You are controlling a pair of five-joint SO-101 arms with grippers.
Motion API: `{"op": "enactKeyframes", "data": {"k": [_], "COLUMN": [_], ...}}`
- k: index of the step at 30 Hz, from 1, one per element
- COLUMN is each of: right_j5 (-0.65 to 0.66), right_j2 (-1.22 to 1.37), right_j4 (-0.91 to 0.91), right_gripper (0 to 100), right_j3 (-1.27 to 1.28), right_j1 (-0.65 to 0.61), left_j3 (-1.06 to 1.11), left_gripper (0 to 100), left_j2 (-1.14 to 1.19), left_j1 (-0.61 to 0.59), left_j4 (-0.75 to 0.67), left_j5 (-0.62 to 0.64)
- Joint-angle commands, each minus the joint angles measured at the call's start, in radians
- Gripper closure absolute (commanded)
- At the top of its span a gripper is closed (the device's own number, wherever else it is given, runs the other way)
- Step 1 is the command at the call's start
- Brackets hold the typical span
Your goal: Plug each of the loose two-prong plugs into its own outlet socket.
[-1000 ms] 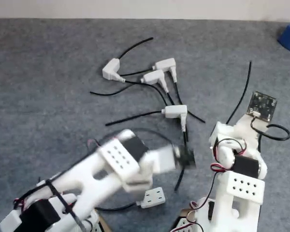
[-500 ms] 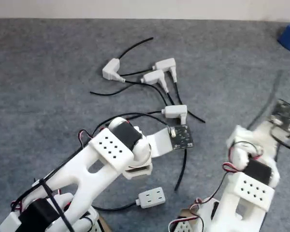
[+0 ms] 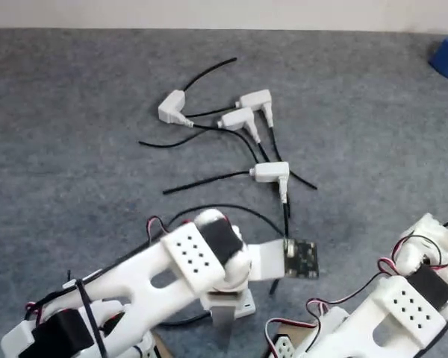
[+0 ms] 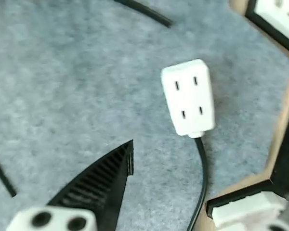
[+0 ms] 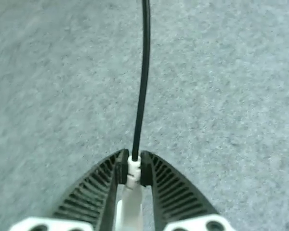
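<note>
Now, right tool clenched on held plug, white; its black cord runs straight out over grey desk. Right arm at near right corner. Left tool released, one ribbed finger showing, nothing gripped. It hangs over white outlet block, which lies flat with two slot pairs up, at near middle under left arm. Farther out mid-desk, cords crossing: left plug, far plug, middle plug just beside it, nearest plug.
</note>
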Motion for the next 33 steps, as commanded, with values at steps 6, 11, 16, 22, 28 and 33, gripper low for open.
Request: {"op": "enactKeyframes", "data": {"k": [6, 11, 16, 22, 28, 33], "right_j5": [0.009, 0.037, 0.043, 0.044, 0.071, 0.072], "right_j2": [-0.022, -0.022, -0.022, -0.022, -0.022, -0.019], "right_j4": [-0.021, -0.048, -0.048, -0.045, 0.031, 0.117], "right_gripper": [99.2, 99.2, 99.2, 99.2, 99.2, 99.2], "right_j3": [0.018, 0.051, 0.054, 0.051, 0.050, 0.047], "right_j1": [0.022, 0.021, 0.019, 0.002, -0.137, -0.315], "left_j3": [0.222, 0.320, 0.386, 0.415, 0.305, 0.166], "left_gripper": [48, 55, 67, 90, 93, 90], "left_j2": [-0.007, -0.007, -0.007, -0.007, -0.007, -0.007], "left_j1": [0.047, 0.044, 0.039, -0.001, -0.317, -0.573], "left_j4": [-0.304, -0.430, -0.471, -0.466, -0.471, -0.470], "left_j5": [0.005, 0.005, 0.005, -0.034, -0.252, -0.342]}}
